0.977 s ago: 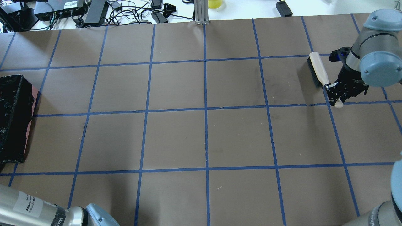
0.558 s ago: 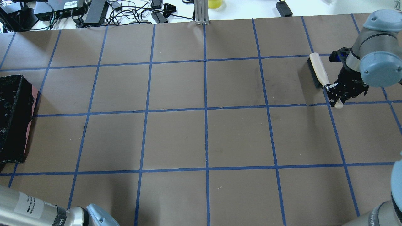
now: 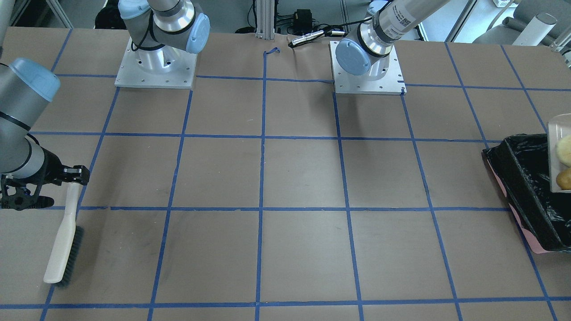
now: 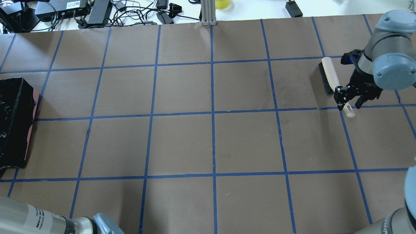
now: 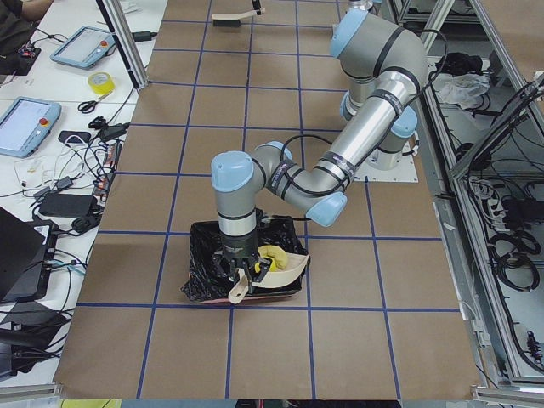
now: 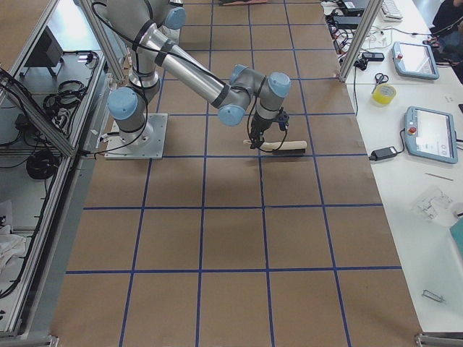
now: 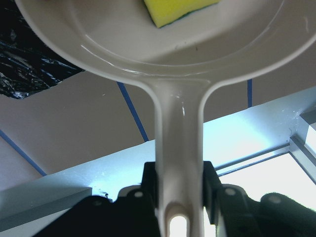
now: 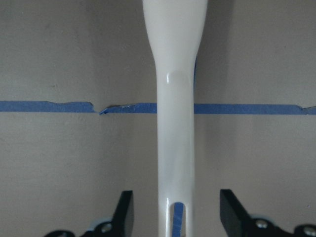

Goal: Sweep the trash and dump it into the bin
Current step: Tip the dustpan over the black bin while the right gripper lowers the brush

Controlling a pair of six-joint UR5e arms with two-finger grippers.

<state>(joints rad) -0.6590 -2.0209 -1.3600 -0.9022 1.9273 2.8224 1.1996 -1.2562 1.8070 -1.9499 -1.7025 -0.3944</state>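
Left hand (image 7: 178,190) is closed on the handle of the beige dustpan (image 7: 187,64), held above the bin (image 3: 517,178) at the end of the table (image 4: 182,143). Beyond the hand, in the pan, lies a yellow-green wedge (image 7: 177,10). The left arm (image 5: 357,144) is bent, the wrist pointing down. The right hand (image 8: 177,212) is open, its jaws on each side of the brush (image 8: 175,123) handle, not touching.

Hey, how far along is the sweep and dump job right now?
Done: the trash sits in the dustpan, and the brush lies on the table, the right gripper open around its handle. In hand: the left gripper holds the dustpan over the bin. Left: tipping the trash in.
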